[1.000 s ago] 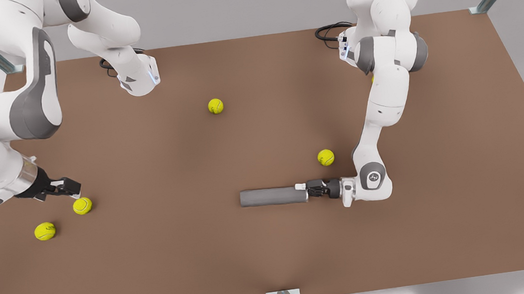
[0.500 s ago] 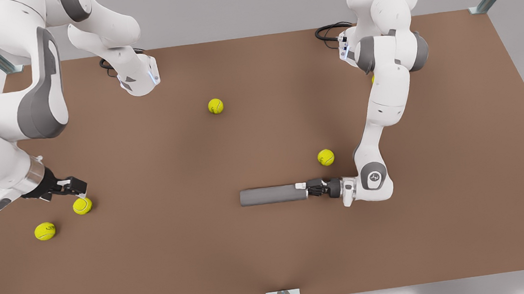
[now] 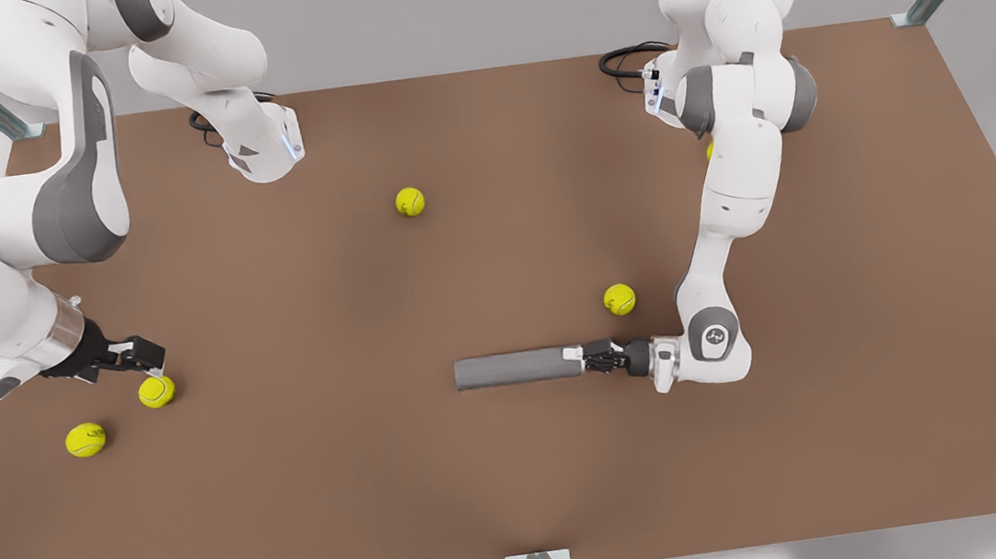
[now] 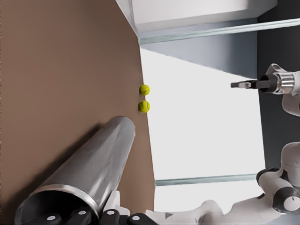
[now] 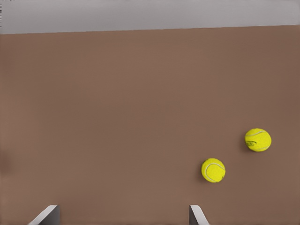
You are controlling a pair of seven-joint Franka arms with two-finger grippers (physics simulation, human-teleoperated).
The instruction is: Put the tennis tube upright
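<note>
In the front view, the tennis tube [image 3: 518,368] is seen lying flat at lower centre of the brown surface [image 3: 877,277], its end pinched by the left claw [image 3: 588,362]; since a second ago it has barely shifted, so uprighting is not begun. In the left wrist view, the rim is shown gripped. In the right wrist view, the waiting right claw's fingers [image 5: 197,214] are seen spread wide near two tennis balls [image 5: 213,170].

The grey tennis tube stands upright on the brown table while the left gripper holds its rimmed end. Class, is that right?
Not quite. The grey cylindrical tennis tube lies on its side on the brown table, as the front view shows. The left gripper does hold its silvery-rimmed end. The right gripper hovers open beside a yellow-green tennis ball.
</note>
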